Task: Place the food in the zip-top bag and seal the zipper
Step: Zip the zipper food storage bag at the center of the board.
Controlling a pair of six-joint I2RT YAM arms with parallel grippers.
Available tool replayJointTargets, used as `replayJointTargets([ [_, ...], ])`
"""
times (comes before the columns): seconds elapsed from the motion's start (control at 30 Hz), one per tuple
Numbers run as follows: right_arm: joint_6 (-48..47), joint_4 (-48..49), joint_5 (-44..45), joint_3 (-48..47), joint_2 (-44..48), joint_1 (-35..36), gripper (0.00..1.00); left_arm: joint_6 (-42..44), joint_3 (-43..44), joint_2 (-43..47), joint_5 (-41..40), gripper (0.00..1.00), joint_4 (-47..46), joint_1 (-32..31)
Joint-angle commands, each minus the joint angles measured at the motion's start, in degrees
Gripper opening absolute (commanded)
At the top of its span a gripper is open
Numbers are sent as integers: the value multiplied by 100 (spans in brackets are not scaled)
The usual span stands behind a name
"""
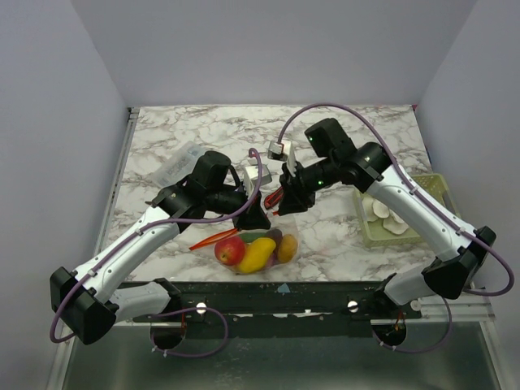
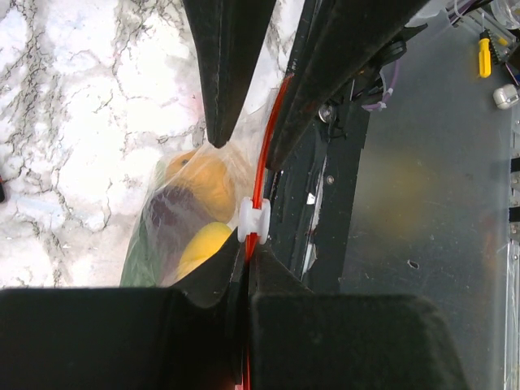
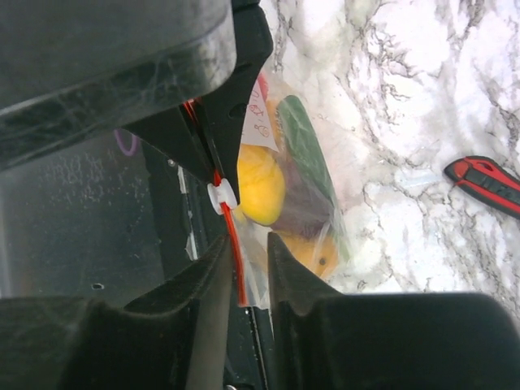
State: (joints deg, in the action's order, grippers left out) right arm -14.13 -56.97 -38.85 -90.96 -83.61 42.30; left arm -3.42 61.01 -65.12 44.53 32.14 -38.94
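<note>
The zip-top bag (image 1: 280, 258) rests just inside the table's near edge, full of food: a red apple (image 1: 229, 250), a yellow piece (image 1: 257, 253), a purple one (image 1: 275, 237) and an orange one (image 1: 288, 246). My left gripper (image 2: 250, 258) is shut on the orange-red zipper (image 2: 262, 162) just below its white slider (image 2: 253, 221). My right gripper (image 3: 247, 242) faces it from the other side with its jaws apart. The zipper's end (image 3: 236, 252) and the bag's corner lie in the gap, resting against one finger. In the top view the grippers (image 1: 272, 207) meet above the bag.
A red-and-black cutter (image 3: 487, 183) lies on the marble behind the bag. A green tray (image 1: 443, 185) with white pieces stands at the right edge. Another clear bag (image 1: 180, 162) lies at the back left. The table's dark front rail (image 1: 276, 288) runs just in front of the bag.
</note>
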Motion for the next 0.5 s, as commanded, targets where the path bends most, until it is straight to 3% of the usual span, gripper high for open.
replayJointTargets([
  [0.0,-117,-29,-369,-40,-90,56,21,20,41,46,81,0,-176,42],
  [0.1,-296,17,-507,35,-79,54,1,-63,8,102,81,0,-259,68],
  [0.17,-164,337,-404,256,57,57,0,-113,-26,166,81,0,-329,104],
  [0.2,-94,444,-349,311,106,58,0,-123,-49,194,116,6,-360,129],
  [0.27,16,518,-301,348,131,59,0,-195,-119,313,150,30,-506,157],
  [0.37,99,577,-255,417,187,56,0,-365,-218,455,150,53,-763,174],
  [0.4,96,591,-242,430,202,56,0,-425,-225,462,173,65,-820,174],
  [0.47,87,595,-237,438,244,52,0,-485,-206,474,191,71,-887,168],
])
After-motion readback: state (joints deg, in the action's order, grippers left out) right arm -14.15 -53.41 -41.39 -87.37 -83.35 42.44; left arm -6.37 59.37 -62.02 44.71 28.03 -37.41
